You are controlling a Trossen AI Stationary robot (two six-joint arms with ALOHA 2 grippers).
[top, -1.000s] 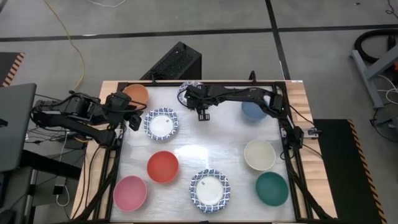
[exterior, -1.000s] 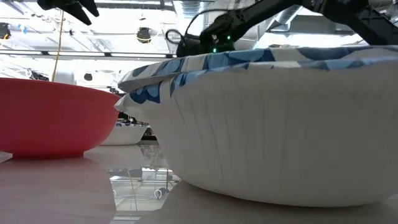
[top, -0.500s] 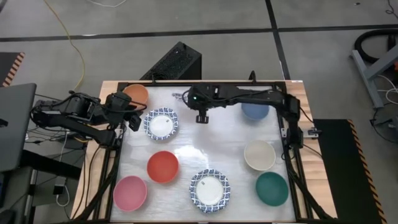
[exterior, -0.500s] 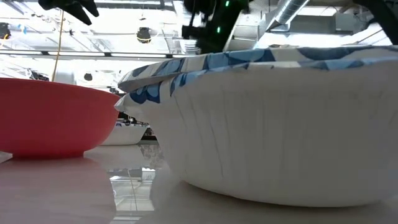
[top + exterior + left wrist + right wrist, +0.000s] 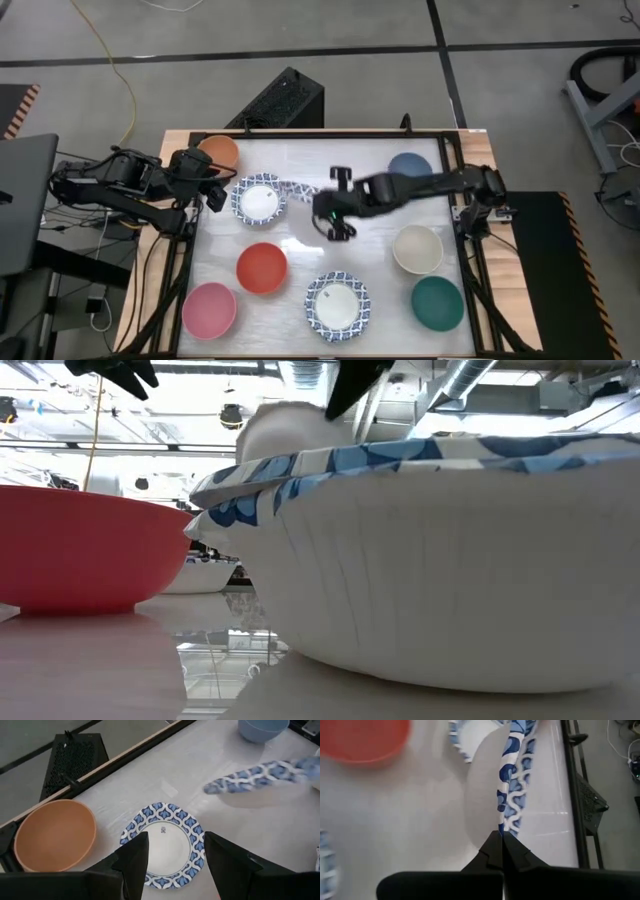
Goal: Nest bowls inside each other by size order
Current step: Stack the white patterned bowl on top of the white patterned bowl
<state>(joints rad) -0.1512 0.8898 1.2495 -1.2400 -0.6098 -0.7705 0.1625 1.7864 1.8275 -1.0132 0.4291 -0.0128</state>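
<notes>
No bowl is nested yet; one patterned bowl point(image 5: 507, 780) is pinched by its rim in the right tool point(image 5: 502, 836), the left tool point(image 5: 172, 857) is spread, idle above another patterned bowl point(image 5: 162, 845)

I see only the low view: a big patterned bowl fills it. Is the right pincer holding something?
Observer: Yes. The right pincer is shut on the rim of a blue-patterned bowl.
Operator: Where is it over the table?
Observer: Near the middle, in the high view.
Operator: And the left pincer?
Observer: The left pincer is open, above another patterned bowl beside the orange bowl.
</notes>
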